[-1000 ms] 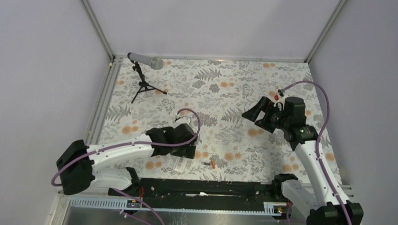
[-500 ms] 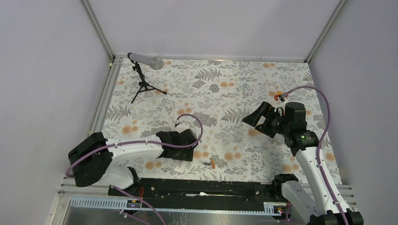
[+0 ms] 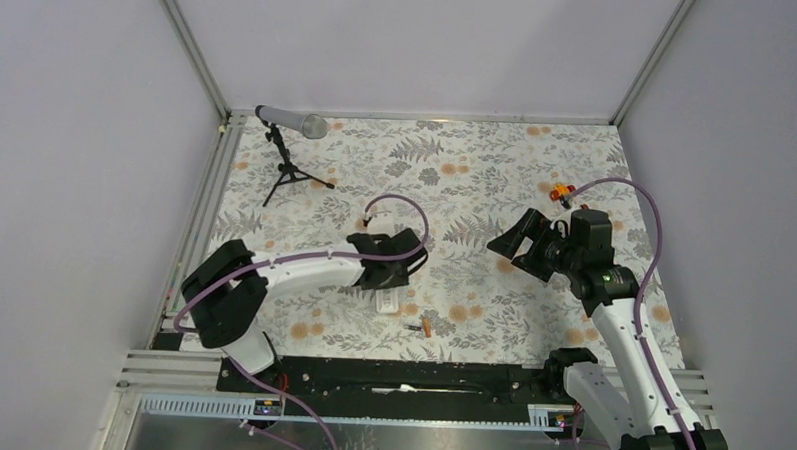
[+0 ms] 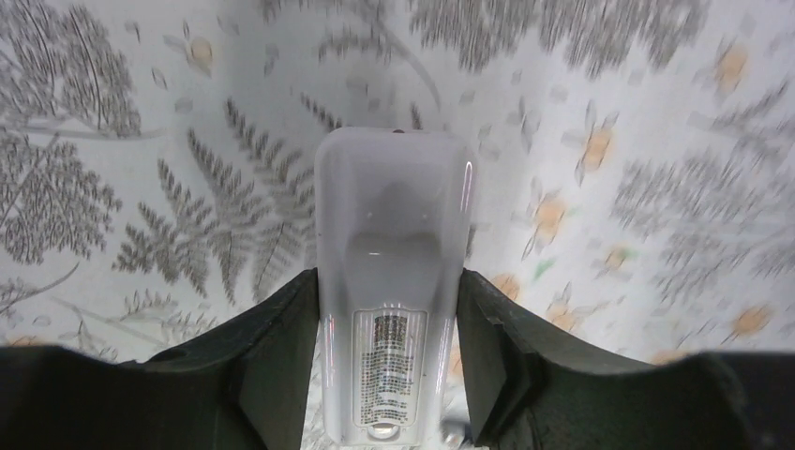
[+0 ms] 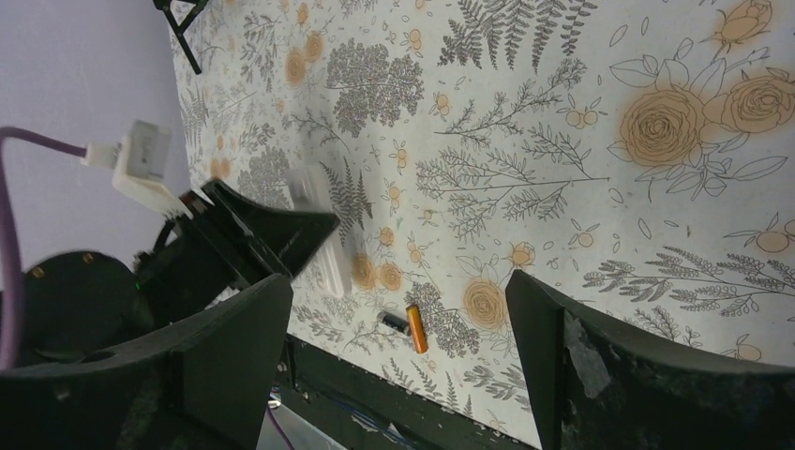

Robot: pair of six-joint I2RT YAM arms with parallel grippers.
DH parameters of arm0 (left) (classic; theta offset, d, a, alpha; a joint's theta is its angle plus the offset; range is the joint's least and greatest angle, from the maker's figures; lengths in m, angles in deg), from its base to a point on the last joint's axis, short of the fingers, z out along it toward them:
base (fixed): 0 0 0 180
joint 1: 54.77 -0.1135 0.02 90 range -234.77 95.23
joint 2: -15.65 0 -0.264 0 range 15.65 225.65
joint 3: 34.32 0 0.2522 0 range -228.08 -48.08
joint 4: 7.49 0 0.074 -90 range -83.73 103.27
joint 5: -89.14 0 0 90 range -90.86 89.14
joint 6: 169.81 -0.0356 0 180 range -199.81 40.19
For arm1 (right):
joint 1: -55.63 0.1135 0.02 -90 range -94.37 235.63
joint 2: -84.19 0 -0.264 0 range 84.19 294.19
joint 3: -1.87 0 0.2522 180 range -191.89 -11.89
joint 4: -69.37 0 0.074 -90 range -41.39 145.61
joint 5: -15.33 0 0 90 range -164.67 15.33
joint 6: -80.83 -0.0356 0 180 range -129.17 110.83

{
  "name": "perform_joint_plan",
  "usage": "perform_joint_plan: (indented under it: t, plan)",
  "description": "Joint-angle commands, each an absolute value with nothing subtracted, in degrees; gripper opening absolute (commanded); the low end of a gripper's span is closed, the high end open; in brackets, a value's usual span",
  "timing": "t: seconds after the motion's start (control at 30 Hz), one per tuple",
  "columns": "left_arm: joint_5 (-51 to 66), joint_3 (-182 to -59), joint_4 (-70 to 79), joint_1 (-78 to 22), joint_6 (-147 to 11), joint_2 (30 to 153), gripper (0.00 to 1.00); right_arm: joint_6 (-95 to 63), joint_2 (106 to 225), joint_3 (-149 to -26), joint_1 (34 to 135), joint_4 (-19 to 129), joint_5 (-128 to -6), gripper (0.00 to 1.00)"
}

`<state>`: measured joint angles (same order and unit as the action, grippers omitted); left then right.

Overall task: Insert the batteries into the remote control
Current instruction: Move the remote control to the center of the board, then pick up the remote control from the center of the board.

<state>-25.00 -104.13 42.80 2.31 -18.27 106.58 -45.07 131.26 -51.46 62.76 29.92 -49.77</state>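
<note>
The white remote control (image 4: 392, 272) sits lengthwise between my left gripper's (image 4: 389, 281) jaws, label side up, with both black pads pressed on its long sides. From above, the left gripper (image 3: 386, 277) is shut on the remote control (image 3: 387, 304) left of centre near the front. The two batteries (image 3: 419, 327) lie touching at an angle on the cloth, just right of the remote. My right gripper (image 3: 514, 239) hangs open and empty above the right half of the table. Its wrist view shows the batteries (image 5: 411, 327) far below between its spread fingers (image 5: 234, 347).
A grey microphone on a black tripod (image 3: 289, 151) stands at the back left. A small orange toy car (image 3: 561, 193) sits at the back right, behind the right arm. The black base rail (image 3: 399, 377) runs along the near edge, close to the batteries.
The left gripper closed on the remote and carried it right and away from the near edge, toward the middle. The right arm drifted slightly, still open.
</note>
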Motion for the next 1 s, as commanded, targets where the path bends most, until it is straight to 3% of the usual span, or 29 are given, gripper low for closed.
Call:
perform_joint_plan:
  t: [0.0, 0.13, 0.37, 0.63, 0.83, 0.97]
  plan:
    - [-30.19, -109.00, 44.36, -2.09, -14.17, 110.19, 0.51, -45.49, 129.93, -50.35, 63.44, 29.48, -50.24, 0.92]
    - [-29.22, -111.97, 43.53, -5.49, -13.12, 113.21, 0.51, -45.91, 129.36, -48.92, 63.67, 30.09, -50.23, 0.92]
    - [-28.19, -112.43, 44.83, -7.06, -6.28, 115.70, 0.61, -43.10, 127.55, -46.47, 65.50, 31.52, -49.89, 0.95]
    - [-28.97, -108.10, 41.59, -8.47, -6.58, 107.91, 0.98, -44.15, 127.93, -43.75, 73.14, 36.25, -53.29, 0.96]
    - [-31.02, -104.80, 41.73, -13.83, -14.28, 92.73, 0.99, -45.64, 136.47, -45.21, 88.22, 42.70, -63.50, 0.98]
    - [-25.78, -99.15, 40.97, -22.75, -20.66, 79.98, 0.99, -44.45, 148.50, -51.50, 99.15, 45.10, -71.83, 0.97]
